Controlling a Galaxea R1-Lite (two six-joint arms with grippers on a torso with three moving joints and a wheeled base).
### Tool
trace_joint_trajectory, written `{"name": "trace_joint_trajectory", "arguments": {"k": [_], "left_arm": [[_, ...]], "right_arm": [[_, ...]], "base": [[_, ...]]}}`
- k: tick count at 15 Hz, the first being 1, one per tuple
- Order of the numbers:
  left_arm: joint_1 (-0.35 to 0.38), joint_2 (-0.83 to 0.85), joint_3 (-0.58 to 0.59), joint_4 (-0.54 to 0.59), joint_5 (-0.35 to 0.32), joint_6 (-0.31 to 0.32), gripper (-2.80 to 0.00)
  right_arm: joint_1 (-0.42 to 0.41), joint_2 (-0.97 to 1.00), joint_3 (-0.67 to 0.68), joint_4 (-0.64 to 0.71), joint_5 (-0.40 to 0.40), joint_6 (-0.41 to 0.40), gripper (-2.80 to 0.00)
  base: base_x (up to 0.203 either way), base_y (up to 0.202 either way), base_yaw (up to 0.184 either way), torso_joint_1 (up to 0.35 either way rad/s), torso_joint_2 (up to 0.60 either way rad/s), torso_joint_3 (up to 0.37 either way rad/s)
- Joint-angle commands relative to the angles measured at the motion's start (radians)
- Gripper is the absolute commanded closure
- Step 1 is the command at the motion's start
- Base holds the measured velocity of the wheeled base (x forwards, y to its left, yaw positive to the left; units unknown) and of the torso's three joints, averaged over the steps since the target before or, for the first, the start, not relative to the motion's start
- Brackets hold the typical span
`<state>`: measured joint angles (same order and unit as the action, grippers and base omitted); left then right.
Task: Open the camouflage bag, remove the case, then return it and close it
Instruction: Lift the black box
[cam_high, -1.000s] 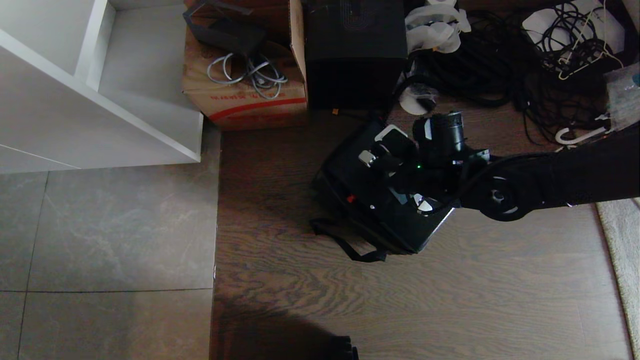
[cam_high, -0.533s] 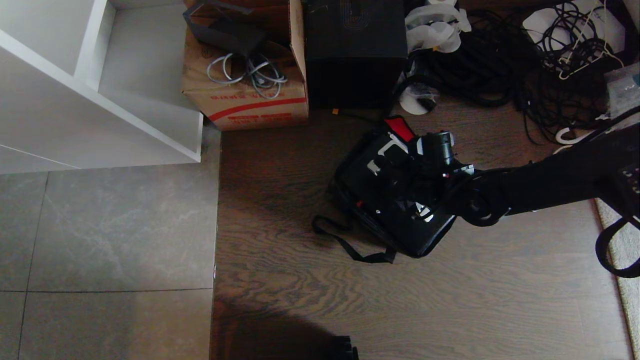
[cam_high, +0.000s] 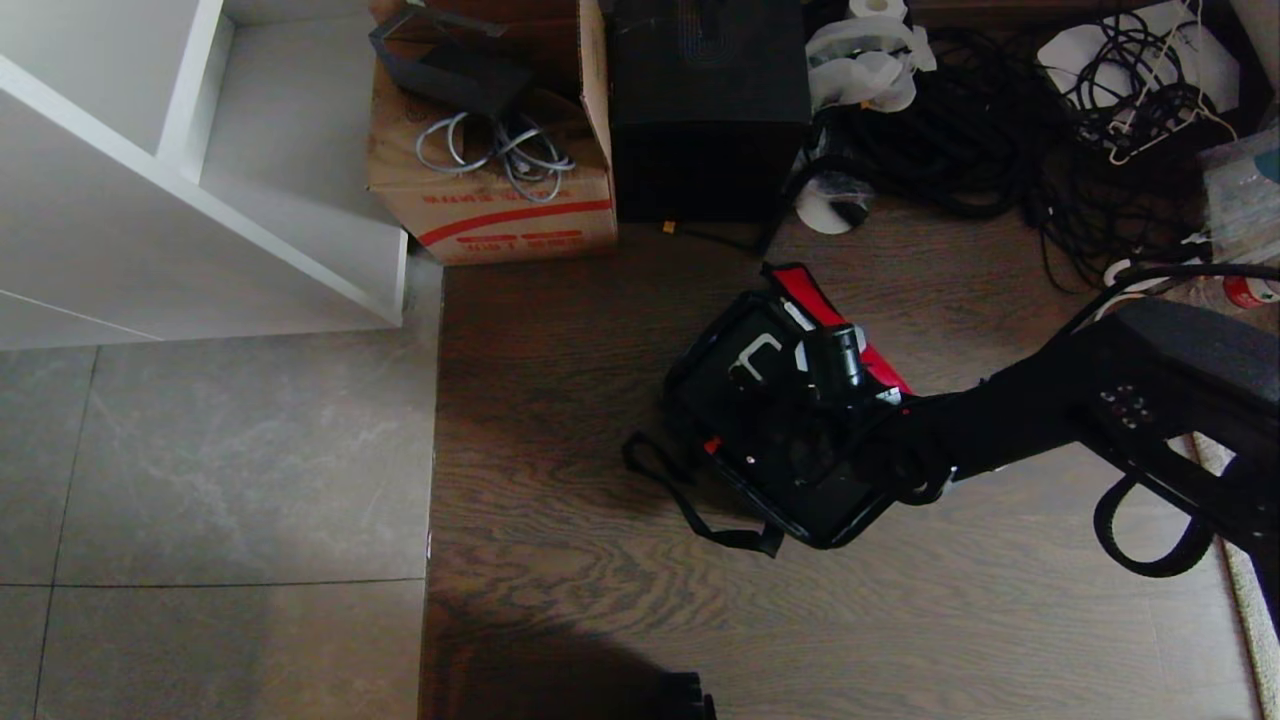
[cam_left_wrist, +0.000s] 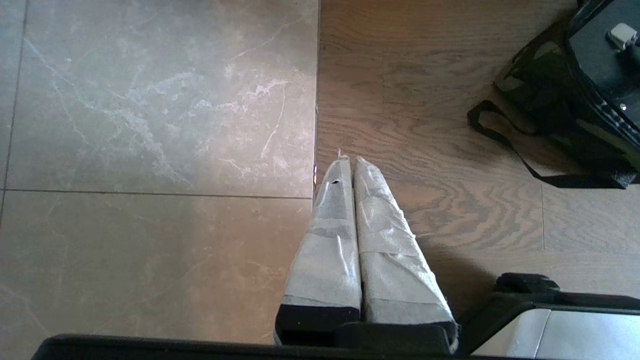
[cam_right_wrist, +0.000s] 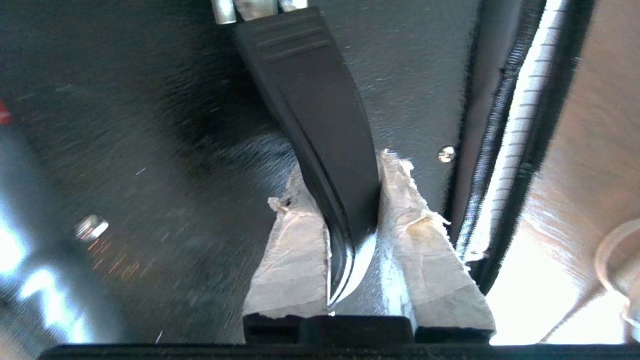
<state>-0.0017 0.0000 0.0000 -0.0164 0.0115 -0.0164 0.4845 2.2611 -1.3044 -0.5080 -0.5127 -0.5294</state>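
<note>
A: The case (cam_high: 770, 420) — who has hold of it?

B: The right gripper (cam_right_wrist: 350, 215). Its two tape-wrapped fingers (cam_right_wrist: 295, 260) are pinched on the case's black handle bar (cam_right_wrist: 315, 110), one on each side of it. The far end of the bar meets a silver bracket (cam_right_wrist: 225, 10).

A: And where does the case sit?

B: In the head view it lies tilted over the camouflage bag (cam_left_wrist: 540, 90), which rests on the wood floor (cam_high: 800, 620). The bag's red lining (cam_high: 830, 310) shows along the far edge of the case, so the bag is open. The right arm (cam_high: 1050, 410) comes in from the right side and covers part of the case.

A: Is the case fully inside the bag?

B: I cannot tell; the case fills the opening and the arm hides part of it.

A: The strap?

B: The black shoulder strap (cam_high: 690, 505) trails in a loop on the floor on the bag's near left side.

A: And the left gripper (cam_left_wrist: 347, 165)?

B: Its taped fingers are pressed together, holding nothing, above the seam where the wood floor meets the grey tiles (cam_left_wrist: 150, 125), well apart from the bag.

A: What lies farther out?

B: Beyond the bag, a tall black box (cam_high: 710, 100) stands beside a brown cardboard carton (cam_high: 500, 190) with grey cable on it. A tangle of black cables (cam_high: 1000, 130) lies to the right, and a white shelf unit (cam_high: 200, 200) to the left.
</note>
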Motion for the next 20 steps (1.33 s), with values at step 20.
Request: {"name": "trace_joint_trajectory", "arguments": {"k": [20], "left_arm": [[0.000, 0.000, 0.009, 0.000, 0.001, -0.002, 0.00]], "right_arm": [[0.027, 0.020, 0.062, -0.009, -0.118, -0.035, 0.00]], "base": [[0.000, 0.000, 0.000, 0.000, 0.00, 0.000]]}}
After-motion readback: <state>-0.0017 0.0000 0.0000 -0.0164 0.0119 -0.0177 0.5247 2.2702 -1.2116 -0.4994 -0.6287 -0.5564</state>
